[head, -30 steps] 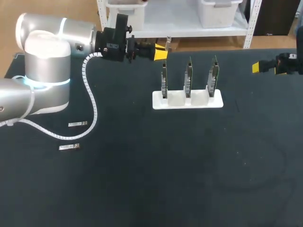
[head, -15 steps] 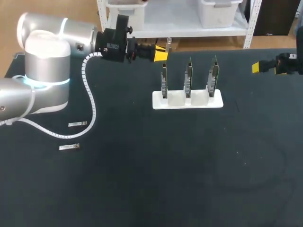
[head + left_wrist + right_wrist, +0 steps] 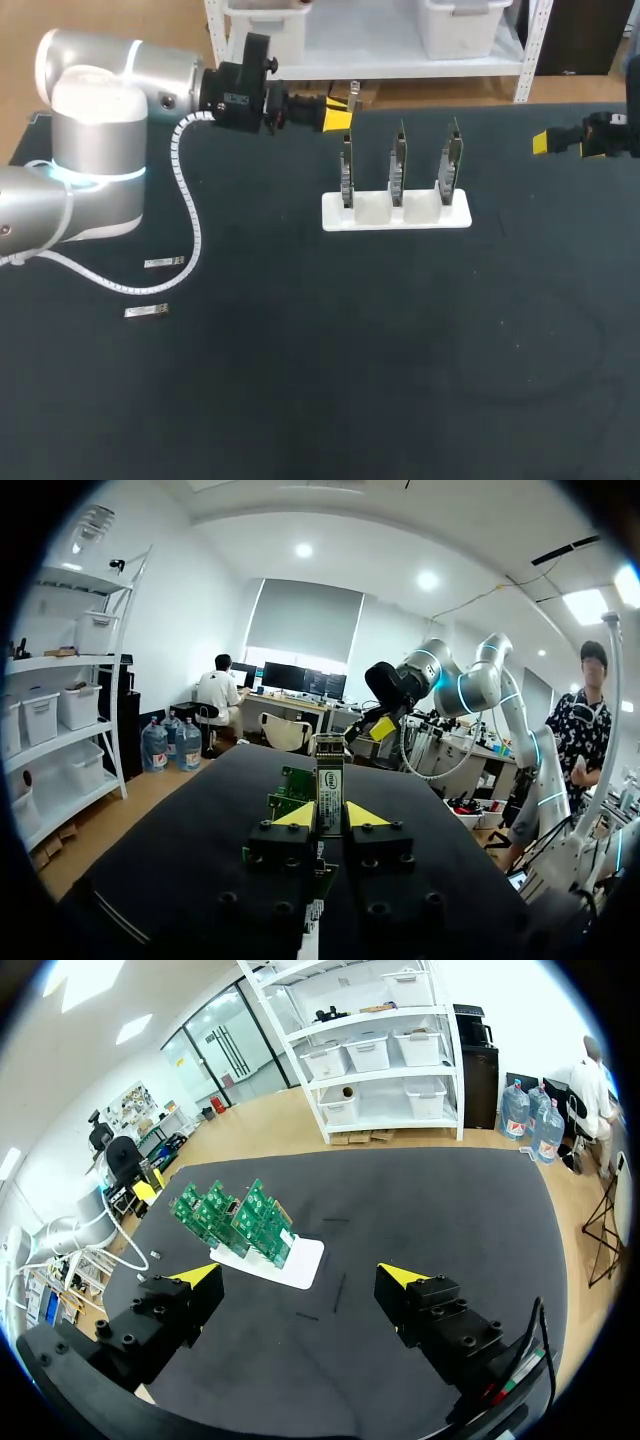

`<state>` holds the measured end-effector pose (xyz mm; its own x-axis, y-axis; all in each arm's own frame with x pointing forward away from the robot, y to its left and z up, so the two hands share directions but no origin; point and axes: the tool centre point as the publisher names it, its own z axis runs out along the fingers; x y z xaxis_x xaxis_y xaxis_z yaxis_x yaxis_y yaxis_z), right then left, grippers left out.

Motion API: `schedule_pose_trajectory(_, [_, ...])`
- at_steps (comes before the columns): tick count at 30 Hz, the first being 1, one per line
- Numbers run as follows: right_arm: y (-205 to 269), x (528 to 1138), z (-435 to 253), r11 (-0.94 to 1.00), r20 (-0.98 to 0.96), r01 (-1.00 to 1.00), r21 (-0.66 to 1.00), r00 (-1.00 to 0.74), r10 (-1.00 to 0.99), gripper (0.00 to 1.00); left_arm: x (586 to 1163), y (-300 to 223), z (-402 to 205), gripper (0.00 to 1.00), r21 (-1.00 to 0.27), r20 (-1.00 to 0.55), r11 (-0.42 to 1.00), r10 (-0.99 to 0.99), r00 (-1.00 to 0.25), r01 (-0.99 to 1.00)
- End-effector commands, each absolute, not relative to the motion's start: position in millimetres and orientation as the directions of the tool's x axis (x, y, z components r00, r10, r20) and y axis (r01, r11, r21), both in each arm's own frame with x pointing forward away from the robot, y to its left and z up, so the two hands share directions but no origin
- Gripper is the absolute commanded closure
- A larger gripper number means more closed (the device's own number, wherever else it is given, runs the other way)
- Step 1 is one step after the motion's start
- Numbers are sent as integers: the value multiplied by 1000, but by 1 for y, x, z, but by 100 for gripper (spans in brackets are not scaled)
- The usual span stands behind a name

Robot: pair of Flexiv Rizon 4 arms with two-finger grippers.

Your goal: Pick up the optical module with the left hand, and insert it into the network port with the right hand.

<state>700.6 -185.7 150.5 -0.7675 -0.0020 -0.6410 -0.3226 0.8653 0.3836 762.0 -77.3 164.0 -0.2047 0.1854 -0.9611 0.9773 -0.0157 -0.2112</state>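
The optical module, a slim metal bar, stands upright between the yellow tips of my left gripper, which is shut on it. In the head view that gripper hovers at the table's far edge, just behind and left of the white stand, with the module sticking up from it. The stand carries three upright green network boards. My right gripper hangs open at the far right, well clear of the boards, nothing between its fingers.
Two spare modules lie on the dark table at the left, near my left arm's white cable. The stand's base is ahead of the right gripper.
My left gripper has stayed in place with the module still in it. The right arm has not moved.
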Motion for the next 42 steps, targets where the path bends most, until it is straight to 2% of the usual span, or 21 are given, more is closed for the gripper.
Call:
schedule_pose_trajectory(1, [-185, 702, 156, 861, -662, -371, 348, -747, -55, 0, 764, -77, 164, 100, -212, -961, -19, 188, -205, 977])
schedule_pose_trajectory(7, [-160, 728, 181, 684, -731, -674, 279, -611, -303, 0, 764, -77, 164, 100, -212, -961, -19, 188, -205, 977])
schedule_pose_trajectory(13, [-119, 742, 184, 458, -749, -845, 275, -487, -449, 0, 764, -77, 164, 100, -212, -961, -19, 188, -205, 977])
schedule_pose_trajectory(16, [-113, 740, 179, 442, -743, -856, 268, -476, -471, 0, 764, -77, 164, 100, -212, -961, -19, 188, -205, 977])
schedule_pose_trajectory(18, [-115, 741, 178, 520, -749, -806, 283, -524, -405, 0, 764, -77, 164, 100, -212, -961, -19, 188, -205, 977])
schedule_pose_trajectory(36, [-115, 741, 178, 520, -749, -806, 283, -524, -405, 0, 764, -77, 164, 100, -212, -961, -19, 188, -205, 977])
schedule_pose_trajectory(42, [-72, 766, 184, 313, -758, -927, 207, -355, -548, 0, 764, -77, 164, 100, -212, -961, -19, 188, -205, 977])
